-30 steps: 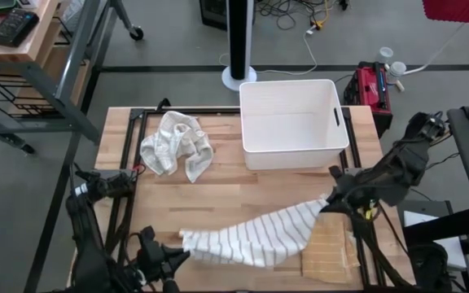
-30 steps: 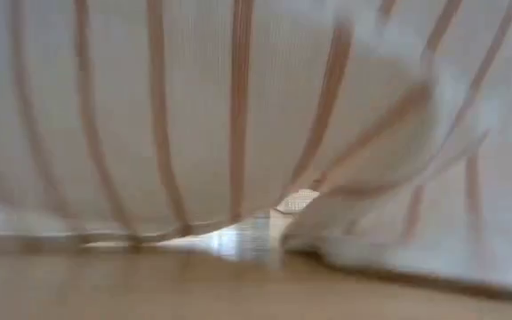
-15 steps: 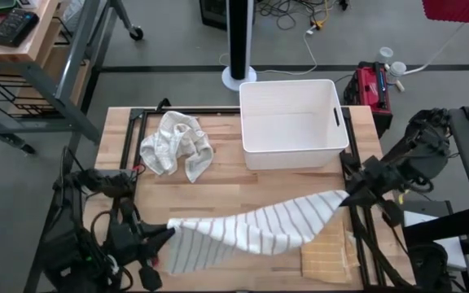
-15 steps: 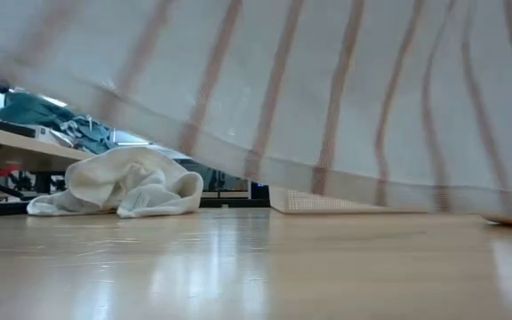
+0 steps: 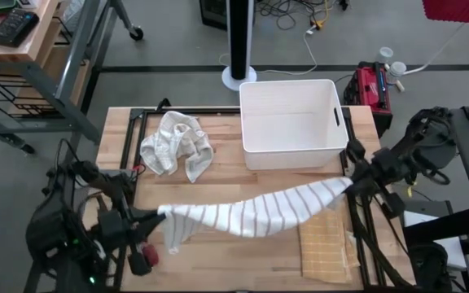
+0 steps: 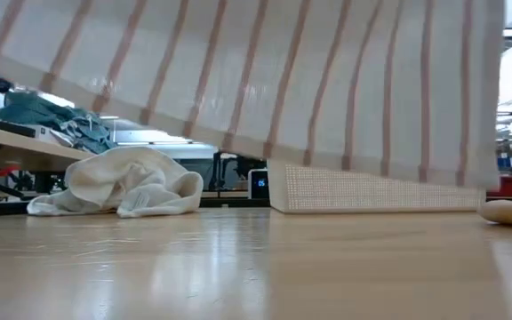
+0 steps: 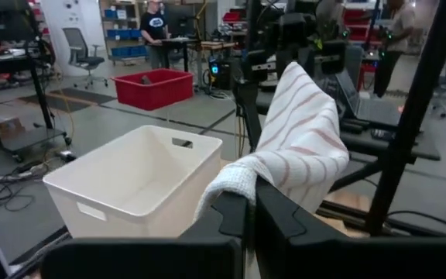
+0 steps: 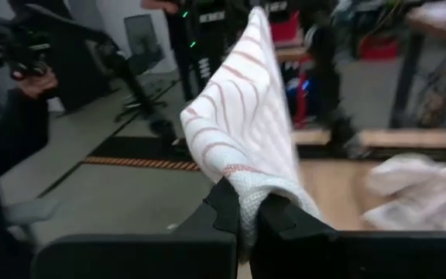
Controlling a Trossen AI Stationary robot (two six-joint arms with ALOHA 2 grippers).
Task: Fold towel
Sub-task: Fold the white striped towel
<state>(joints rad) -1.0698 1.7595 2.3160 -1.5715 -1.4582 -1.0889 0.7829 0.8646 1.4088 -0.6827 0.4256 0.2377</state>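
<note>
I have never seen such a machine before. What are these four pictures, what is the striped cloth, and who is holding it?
This is a robot with two dark arms at a wooden table. Each arm ends in a two-finger gripper. One picture looks down from above, one looks level across the tabletop, and two come from cameras on the arms' wrists.

The striped towel hangs stretched in the air between the arms. The left gripper is shut on one end and the right gripper is shut on the other. In each wrist view you see that arm's own fingers pinching the cloth.

On the table lie a crumpled white cloth, an empty white bin and a tan folded cloth. A small red thing lies near the left arm; I cannot tell what it is.
</note>
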